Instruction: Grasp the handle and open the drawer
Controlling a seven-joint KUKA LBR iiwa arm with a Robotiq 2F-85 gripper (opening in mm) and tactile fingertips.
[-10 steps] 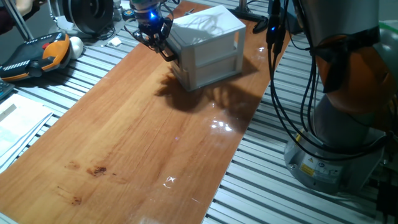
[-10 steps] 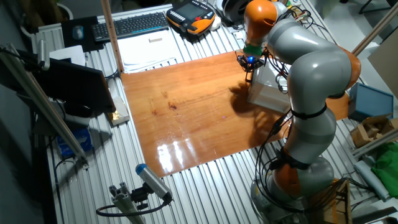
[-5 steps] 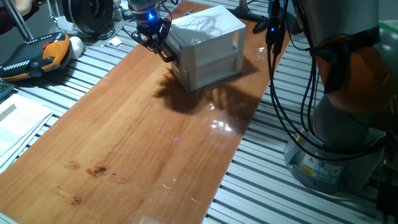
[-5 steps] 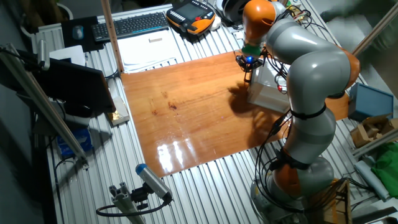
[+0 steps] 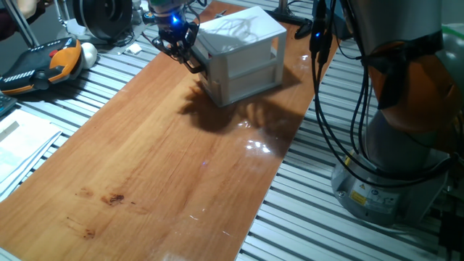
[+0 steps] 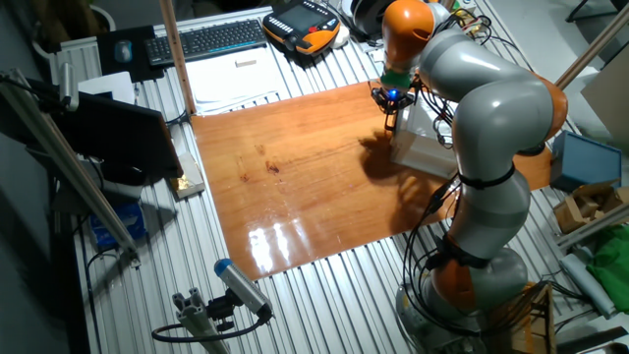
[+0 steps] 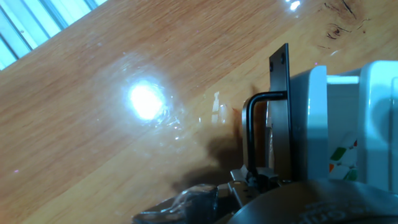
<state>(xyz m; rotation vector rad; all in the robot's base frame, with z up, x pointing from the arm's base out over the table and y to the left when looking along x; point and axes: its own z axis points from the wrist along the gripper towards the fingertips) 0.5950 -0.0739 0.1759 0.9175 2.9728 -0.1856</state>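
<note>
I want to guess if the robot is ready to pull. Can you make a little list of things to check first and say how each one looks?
1. Tool at the front of the white box: ok, it sits right against that side.
2. Handle in sight: ok, the hand view shows the black bar sticking out from the drawer front.
3. Fingers closed around the handle: cannot tell, the fingertips are not clearly visible.
4. Drawer pulled out yet: partly, a gap shows between its front and the box.
5. Room to pull: ok, the wooden table in front is bare.
</note>
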